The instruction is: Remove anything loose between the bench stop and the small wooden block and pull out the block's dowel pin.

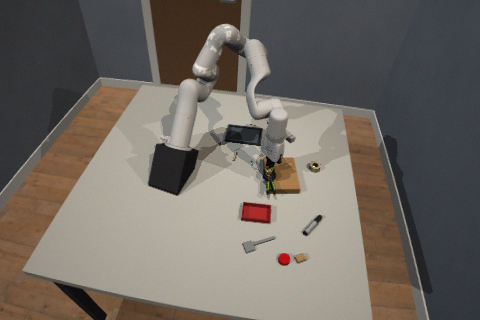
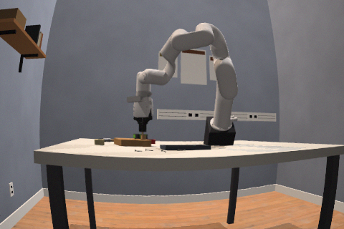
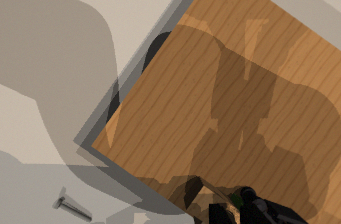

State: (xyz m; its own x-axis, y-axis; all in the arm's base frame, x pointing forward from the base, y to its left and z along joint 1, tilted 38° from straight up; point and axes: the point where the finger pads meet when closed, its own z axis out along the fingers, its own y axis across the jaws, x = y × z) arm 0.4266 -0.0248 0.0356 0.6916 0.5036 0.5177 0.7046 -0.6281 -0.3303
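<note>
The wooden bench board (image 1: 287, 176) lies right of the table's middle. It also shows in the side view (image 2: 132, 142) and fills most of the wrist view (image 3: 226, 110). My gripper (image 1: 269, 172) points straight down at the board's left edge, over the small wooden block (image 2: 143, 136). It is shut on the dowel pin, which the fingers mostly hide. The black and green spring clamp (image 1: 270, 186) sits just in front of the block and shows at the bottom of the wrist view (image 3: 253, 205). The bench stop is hidden from me.
A dark tablet (image 1: 243, 134) lies behind the board and a brass nut (image 1: 314, 166) to its right. A red tray (image 1: 256, 212), a marker (image 1: 312, 225), a grey tool (image 1: 257, 244), a red button (image 1: 284, 258) and a small cube (image 1: 300, 257) lie in front. A loose screw (image 3: 69, 208) lies beside the board.
</note>
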